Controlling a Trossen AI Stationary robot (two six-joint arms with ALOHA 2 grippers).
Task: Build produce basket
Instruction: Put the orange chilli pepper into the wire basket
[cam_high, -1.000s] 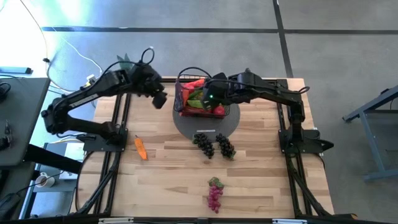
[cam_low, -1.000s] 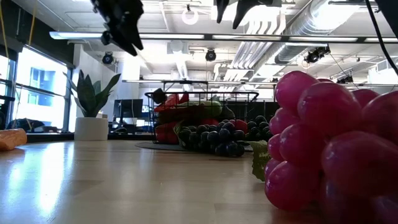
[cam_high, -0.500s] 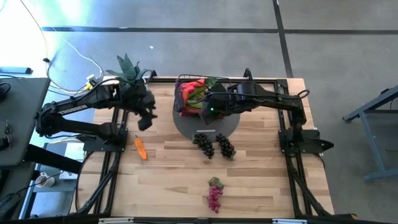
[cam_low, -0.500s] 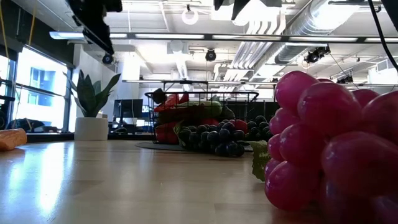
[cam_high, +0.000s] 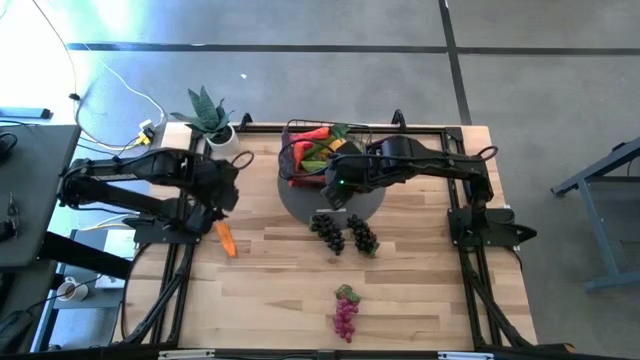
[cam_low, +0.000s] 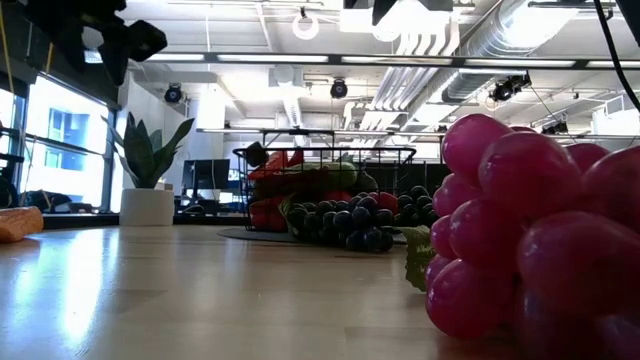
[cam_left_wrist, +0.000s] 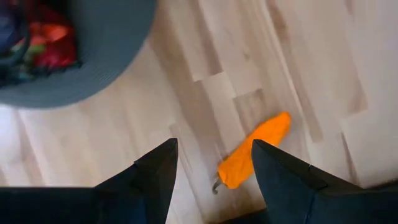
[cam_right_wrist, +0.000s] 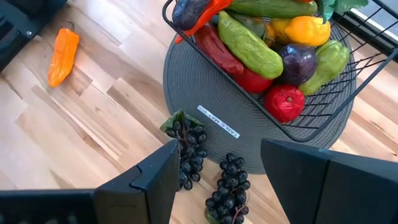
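Basket (cam_high: 318, 152) sits filled; left pincer (cam_left_wrist: 214, 163) hangs half open above orange pepper (cam_left_wrist: 254, 149).

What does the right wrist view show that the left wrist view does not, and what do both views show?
Only the right wrist view shows the basket clearly, filled with produce such as a green cucumber, a lemon and a red apple, plus two dark grape bunches at the near edge of the grey mat. Only the left wrist view shows the open left gripper hanging right above the orange pepper. Both show that pepper on the wooden table, part of the mat, and some produce colours.
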